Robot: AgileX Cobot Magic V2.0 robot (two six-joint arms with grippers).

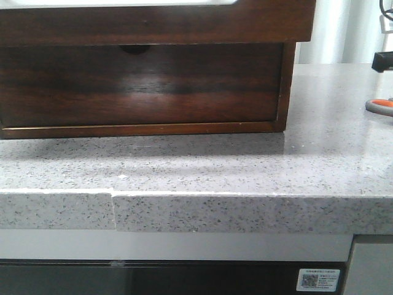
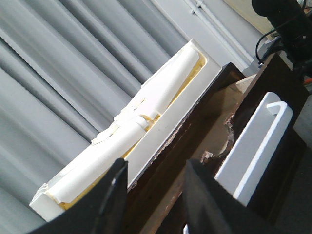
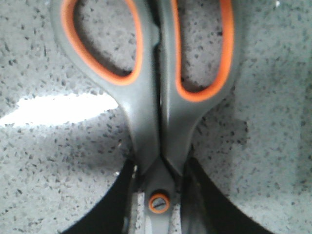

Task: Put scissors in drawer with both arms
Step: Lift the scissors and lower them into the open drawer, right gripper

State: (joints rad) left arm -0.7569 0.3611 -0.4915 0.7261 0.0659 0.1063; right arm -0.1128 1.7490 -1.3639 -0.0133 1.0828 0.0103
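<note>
The left gripper (image 2: pixel 153 195) is hovering above the wooden cabinet (image 1: pixel 147 24), its dark fingers standing a narrow way apart with nothing between them. Under it, in the left wrist view, a white tray (image 2: pixel 161 126) of rolled paper is sitting on the cabinet top beside a white handle (image 2: pixel 256 146). In the front view the drawer (image 1: pixel 141 83) is filling the frame from nine o'clock to one o'clock, and it is looking shut.

At three o'clock, well apart from the cabinet, the scissors (image 1: pixel 381 106) are lying flat on the countertop (image 1: pixel 202 169). The right gripper (image 3: pixel 158 195) is straddling their pivot screw, a finger just beside each side of the neck; whether the fingers are already pressing on it cannot be told.

Judging from this, the grasp is the step in hand. It is calling for a squeeze centred on the neck and a straight lift, so the handles are not swinging. The left arm is probably needing to pull the drawer out after that.

The countertop is speckled grey stone with a seam in its front edge. Grey curtains are hanging behind.
</note>
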